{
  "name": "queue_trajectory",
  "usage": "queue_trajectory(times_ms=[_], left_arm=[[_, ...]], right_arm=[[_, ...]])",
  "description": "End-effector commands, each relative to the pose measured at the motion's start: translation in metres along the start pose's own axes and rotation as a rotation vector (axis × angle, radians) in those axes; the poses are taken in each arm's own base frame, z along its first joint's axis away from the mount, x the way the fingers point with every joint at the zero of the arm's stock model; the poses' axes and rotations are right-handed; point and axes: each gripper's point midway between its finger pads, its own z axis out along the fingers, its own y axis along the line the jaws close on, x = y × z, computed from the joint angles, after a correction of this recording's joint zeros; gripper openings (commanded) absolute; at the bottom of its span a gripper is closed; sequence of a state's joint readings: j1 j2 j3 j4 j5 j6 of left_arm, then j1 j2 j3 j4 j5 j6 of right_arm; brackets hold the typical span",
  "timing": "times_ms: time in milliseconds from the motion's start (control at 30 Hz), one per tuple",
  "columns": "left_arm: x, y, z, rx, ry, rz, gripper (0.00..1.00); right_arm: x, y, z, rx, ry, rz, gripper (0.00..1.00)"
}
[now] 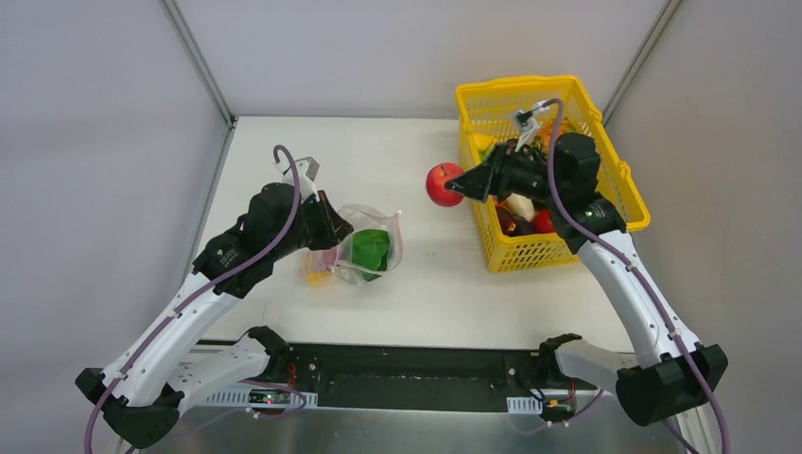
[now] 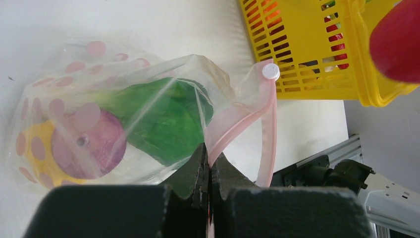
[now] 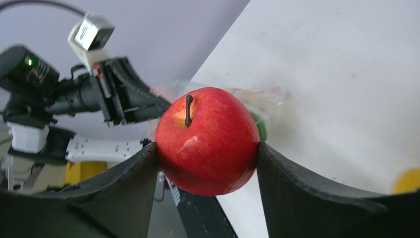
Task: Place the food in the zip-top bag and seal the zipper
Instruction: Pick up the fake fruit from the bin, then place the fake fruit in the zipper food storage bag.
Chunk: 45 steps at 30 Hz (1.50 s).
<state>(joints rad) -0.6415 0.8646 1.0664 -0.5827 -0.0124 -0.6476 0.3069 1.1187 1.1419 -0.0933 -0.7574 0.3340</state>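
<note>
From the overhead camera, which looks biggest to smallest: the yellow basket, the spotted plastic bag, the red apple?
Yellow basket, clearly largest.
Zip-top bag, partly hidden by the left arm.
Red apple, smallest, though held nearer the camera.

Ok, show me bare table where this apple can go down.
Bare table between the zip-top bag and yellow basket, and beyond the bag toward the far edge. Crowded: inside the basket, around the left gripper.
</note>
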Motion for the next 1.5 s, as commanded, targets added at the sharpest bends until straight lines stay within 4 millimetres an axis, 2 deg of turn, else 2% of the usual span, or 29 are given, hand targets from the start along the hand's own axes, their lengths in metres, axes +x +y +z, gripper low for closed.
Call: queue_trajectory(times_ms=[0,100,333,433,533,600,733,800,933,1033,1167,1267,1467], left_arm=[[-0.008,-0.017,0.0,0.07,-0.022,-0.034,0.0],[-0.01,-0.02,-0.002,0.079,-0.023,-0.044,0.0],[-0.013,-0.027,-0.006,0.09,-0.003,-0.065,0.0],[-0.013,-0.031,-0.007,0.096,0.011,-0.065,0.0],[-0.014,-0.032,-0.006,0.097,0.012,-0.081,0.0],[-0.015,-0.034,-0.007,0.106,0.009,-0.091,0.0],[-0.016,-0.037,-0.01,0.116,0.01,-0.097,0.0],[-0.017,-0.037,-0.011,0.114,0.006,-0.098,0.0],[-0.022,-0.037,-0.016,0.114,-0.02,-0.105,0.0],[-0.026,-0.037,-0.017,0.115,-0.039,-0.111,0.0],[-0.029,-0.037,-0.019,0.115,-0.059,-0.121,0.0],[-0.03,-0.032,-0.02,0.098,-0.074,-0.122,0.0],[-0.032,-0.025,-0.021,0.071,-0.104,-0.131,0.0]], right_arm=[[0.021,0.046,0.015,-0.143,0.113,-0.184,0.47],[0.044,0.055,0.029,-0.157,0.188,-0.246,0.47],[0.081,0.077,0.059,-0.197,0.279,-0.325,0.46],[0.097,0.077,0.073,-0.186,0.326,-0.369,0.47],[0.108,0.068,0.086,-0.135,0.359,-0.401,0.47],[0.108,0.052,0.097,-0.05,0.351,-0.411,0.46],[0.091,0.017,0.116,0.15,0.268,-0.432,0.46],[0.085,0.013,0.119,0.179,0.232,-0.434,0.46],[0.082,0.03,0.126,0.105,0.164,-0.437,0.49],[0.086,0.04,0.129,0.062,0.147,-0.447,0.58],[0.099,0.046,0.131,0.013,0.22,-0.447,0.63],[0.11,0.051,0.127,-0.026,0.29,-0.454,0.73],[0.109,0.076,0.109,-0.135,0.293,-0.465,0.87]])
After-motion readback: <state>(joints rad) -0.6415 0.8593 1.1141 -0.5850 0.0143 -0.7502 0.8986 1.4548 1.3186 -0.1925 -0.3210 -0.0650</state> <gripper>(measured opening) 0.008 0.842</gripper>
